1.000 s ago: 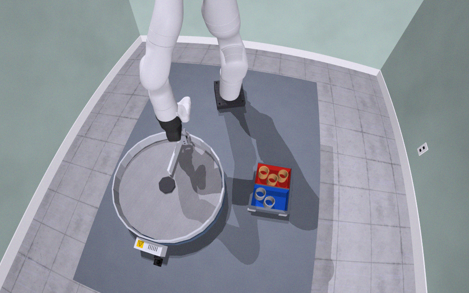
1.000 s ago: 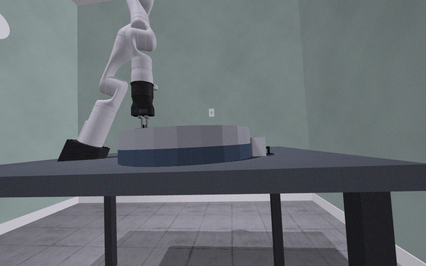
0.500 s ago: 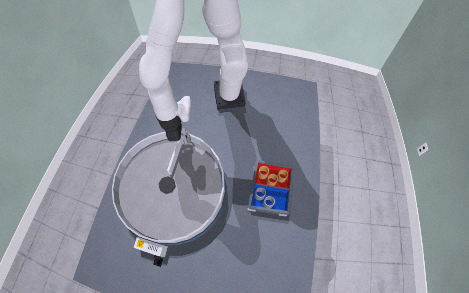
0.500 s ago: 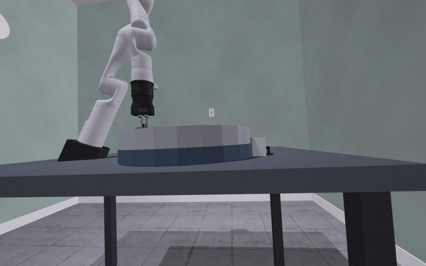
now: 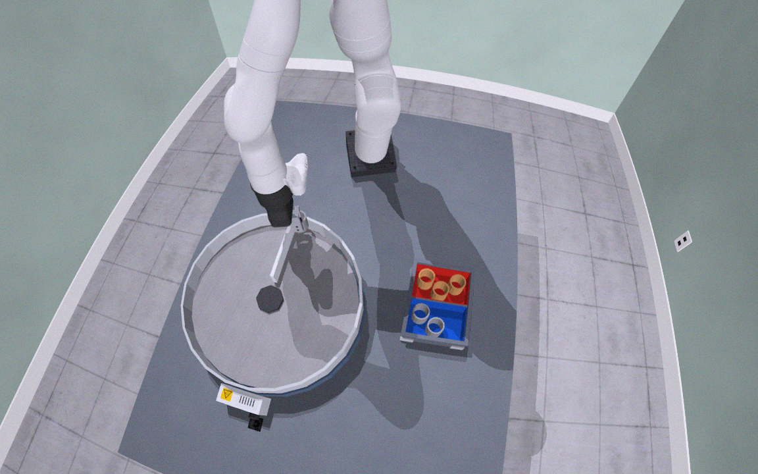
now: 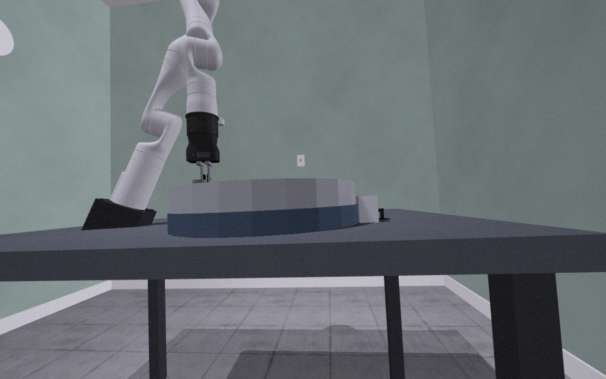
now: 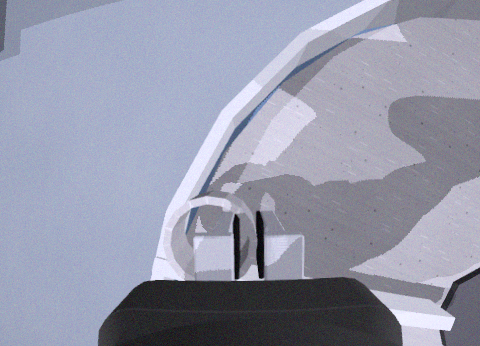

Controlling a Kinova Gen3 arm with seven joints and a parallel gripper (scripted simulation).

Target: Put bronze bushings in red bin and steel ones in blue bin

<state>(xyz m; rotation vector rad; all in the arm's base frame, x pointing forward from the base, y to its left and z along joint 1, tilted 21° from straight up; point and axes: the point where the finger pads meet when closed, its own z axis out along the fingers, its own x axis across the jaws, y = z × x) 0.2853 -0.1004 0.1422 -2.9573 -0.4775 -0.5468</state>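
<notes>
fingers stand nearly together, pinching the wall of a steel bushing point(image 7: 179, 240), a pale grey ring that shows in the wrist view with part of its rim between them and the rest of the ring out to the left. the gripper point(image 6: 203, 178) hangs just above the near-arm edge of the turntable point(image 6: 258, 200), and in the exterior view the fingertips sit a little above the turntable's grey rim, so the bushing is lifted off the disc, though the ring itself is too small to make out there. from the top, the gripper point(image 5: 299, 225) is over the rim at the side nearest the arm's base plate point(image 5: 351, 168), beside a pale bar point(image 5: 281, 264) that runs in to the dark hub point(image 5: 270, 299) at the middle of the disc. well apart to the side on the table point(image 5: 458, 194), the red bin point(image 5: 420, 272) holds three bronze bushings point(image 5: 440, 289) and the blue bin point(image 5: 455, 315), touching it, holds two steel bushings point(image 5: 419, 311). a white box with a yellow label point(image 5: 243, 400) sits against the turntable's far edge.
</notes>
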